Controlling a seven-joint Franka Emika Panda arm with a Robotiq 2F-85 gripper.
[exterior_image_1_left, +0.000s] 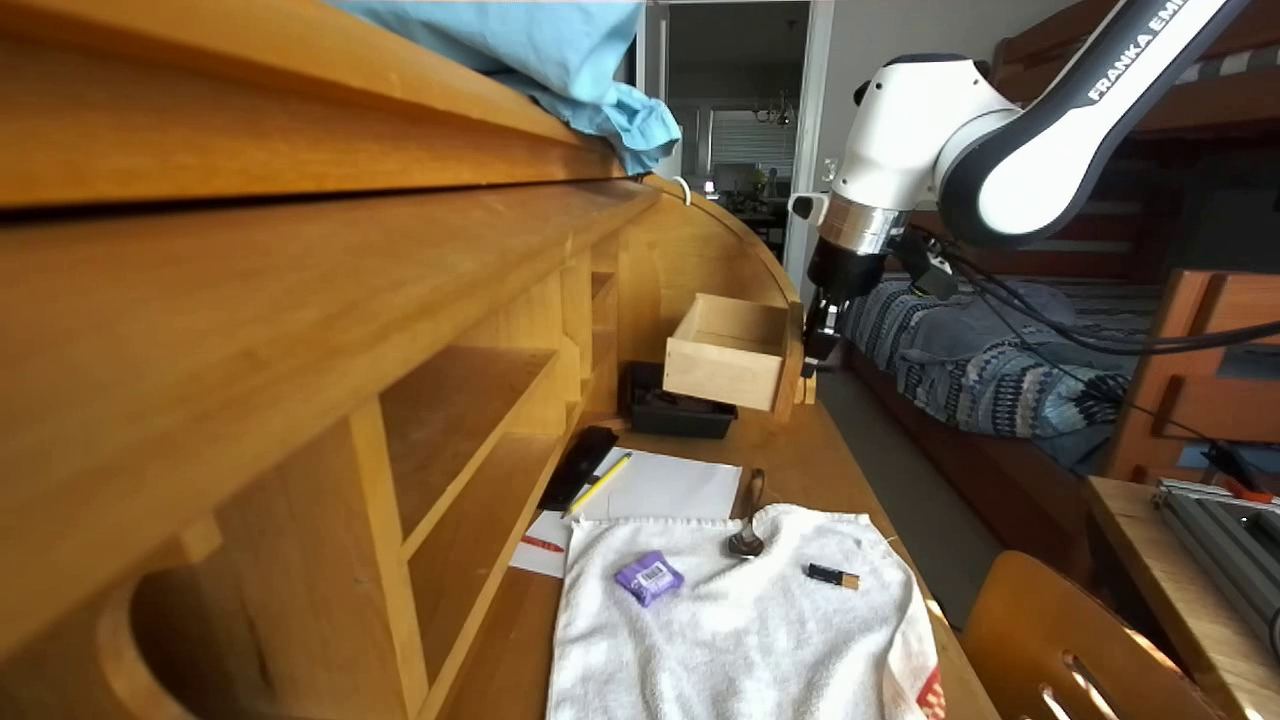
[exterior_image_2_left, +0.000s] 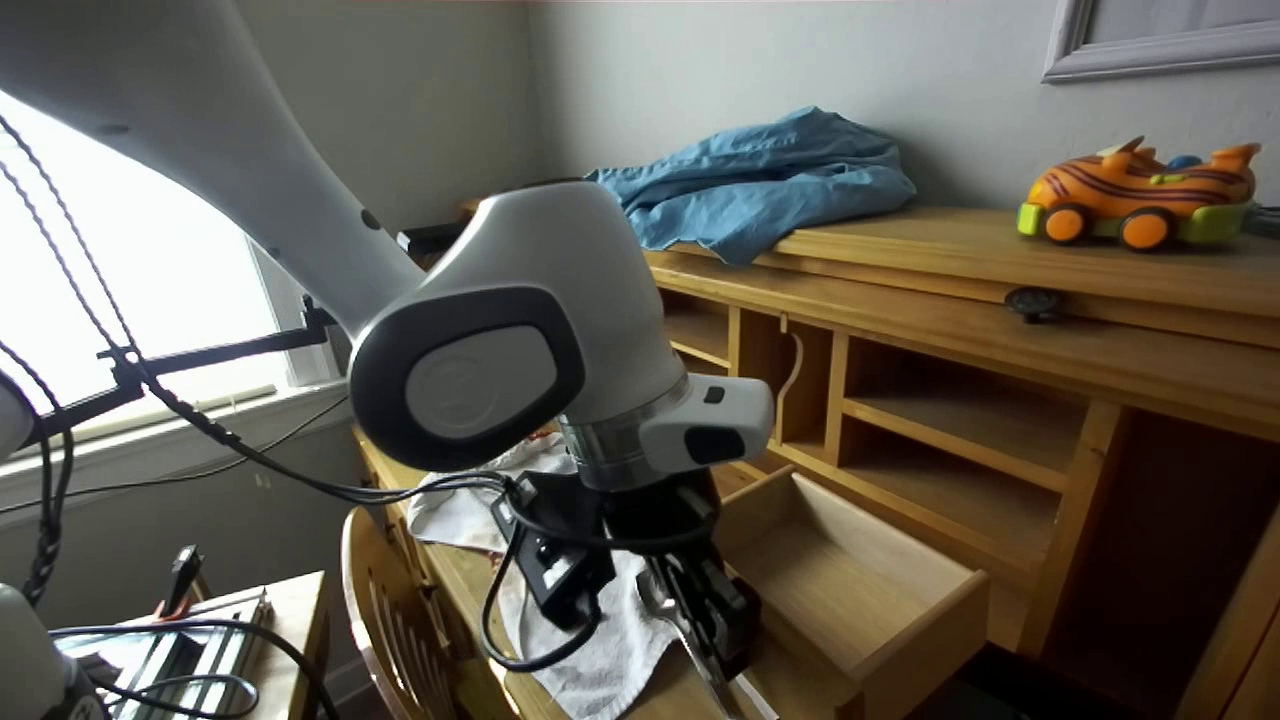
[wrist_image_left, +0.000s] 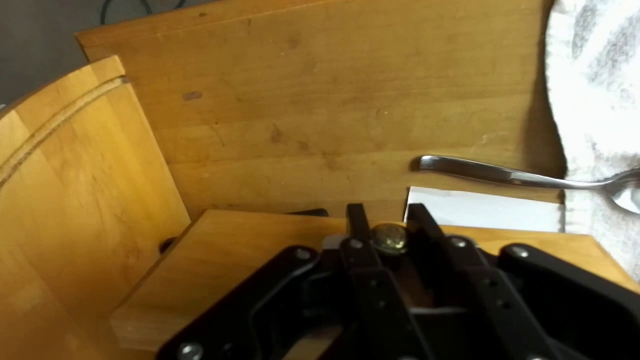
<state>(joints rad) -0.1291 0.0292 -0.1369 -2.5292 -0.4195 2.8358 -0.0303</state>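
My gripper (wrist_image_left: 387, 212) is closed around a round, brassy knob (wrist_image_left: 390, 239) on the wooden drawer front (wrist_image_left: 270, 235), one finger on each side. The pale wooden drawer (exterior_image_1_left: 720, 375) juts out from the desk hutch, and its inside looks bare in both exterior views. In an exterior view the gripper (exterior_image_1_left: 822, 345) hangs at the drawer's front, where the knob itself is hidden. A metal spoon (wrist_image_left: 480, 171) lies on the desk beyond, its bowl on a white towel (exterior_image_1_left: 740, 640). On that towel rest a purple packet (exterior_image_1_left: 650, 578) and a black-and-copper battery (exterior_image_1_left: 833, 576).
Below the drawer sits a black tray (exterior_image_1_left: 682, 417). White paper (exterior_image_1_left: 690, 488), a yellow pencil (exterior_image_1_left: 600, 484), a red crayon (exterior_image_1_left: 542, 543) and a black pouch (exterior_image_1_left: 580, 468) lie beside the shelves. A curved side panel (wrist_image_left: 75, 200) rises near the gripper. A chair (exterior_image_1_left: 1070, 640) stands at the desk.
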